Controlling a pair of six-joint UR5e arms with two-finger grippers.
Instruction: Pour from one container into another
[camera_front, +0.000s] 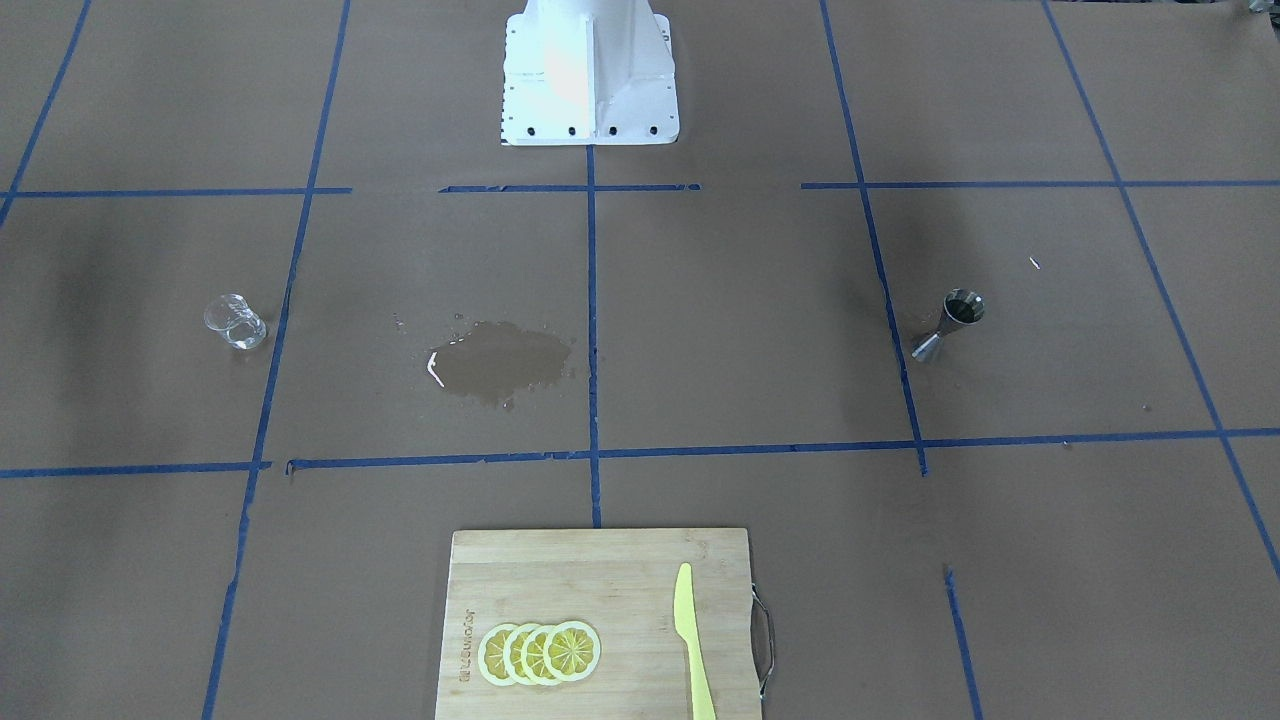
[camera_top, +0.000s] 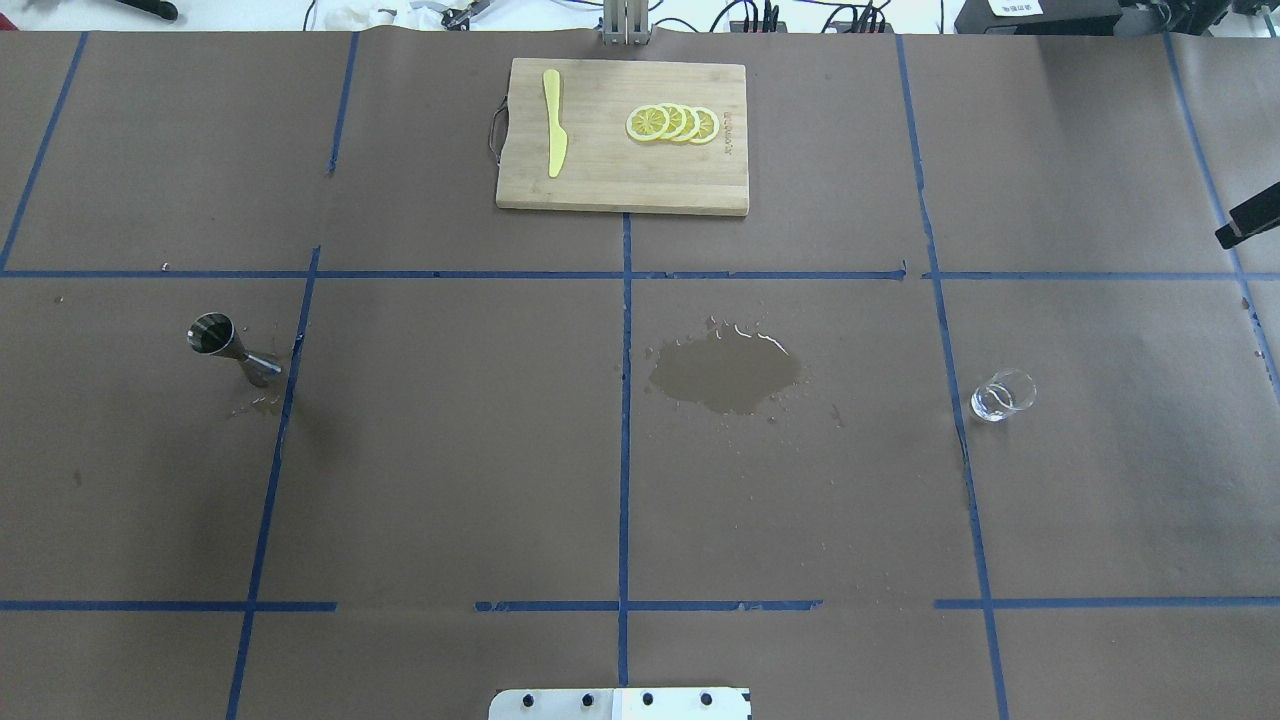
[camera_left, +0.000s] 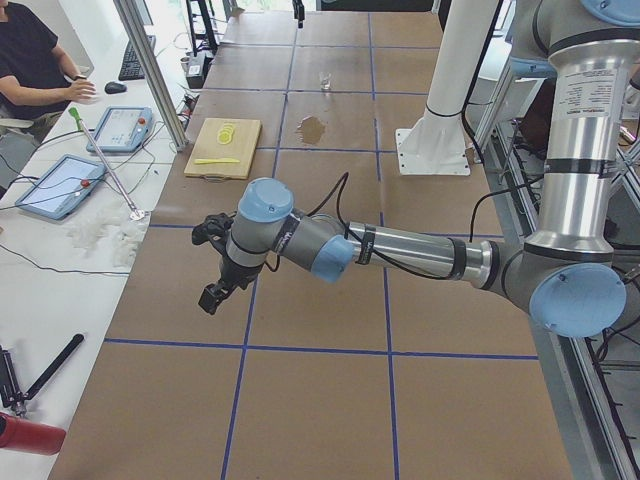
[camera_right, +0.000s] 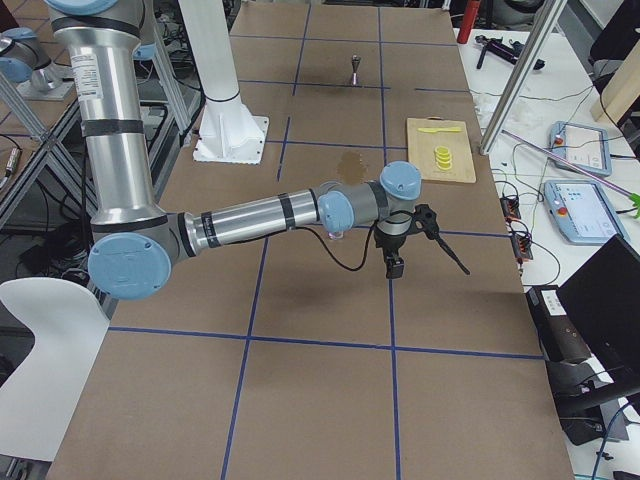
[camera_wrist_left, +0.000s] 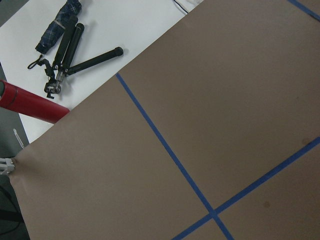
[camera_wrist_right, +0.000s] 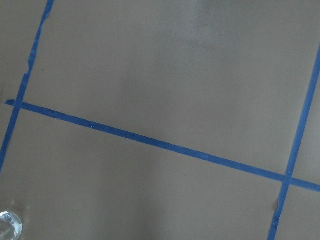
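The small clear glass tumbler with bulging sides (camera_top: 1003, 394) is standing upright on the brown paper, well apart from the dark wet patch (camera_top: 725, 375), on my right side of it. The shiny steel hourglass-shaped jigger (camera_top: 232, 350) is standing upright well out on the patch's other side, my left, with a few damp marks showing at its foot.

My right claw (camera_right: 394, 266) is hanging over bare paper, further from the wet patch than the tumbler. Its wrist camera is catching only the tumbler's rim at the frame's bottom corner. My left claw (camera_left: 213, 293) is hovering out past the jigger, also far from the patch. Both claws are standing wide open.

I am judging the tumbler as light, rigid, smooth and breakable. The rounded belly is looking likely to slip under pinching pads. I am planning to close on its widest part from the side, gently and squarely, and to carry it level. The jigger is looking narrow-footed and easy to topple, so I am thinking of steadying it at its waist.
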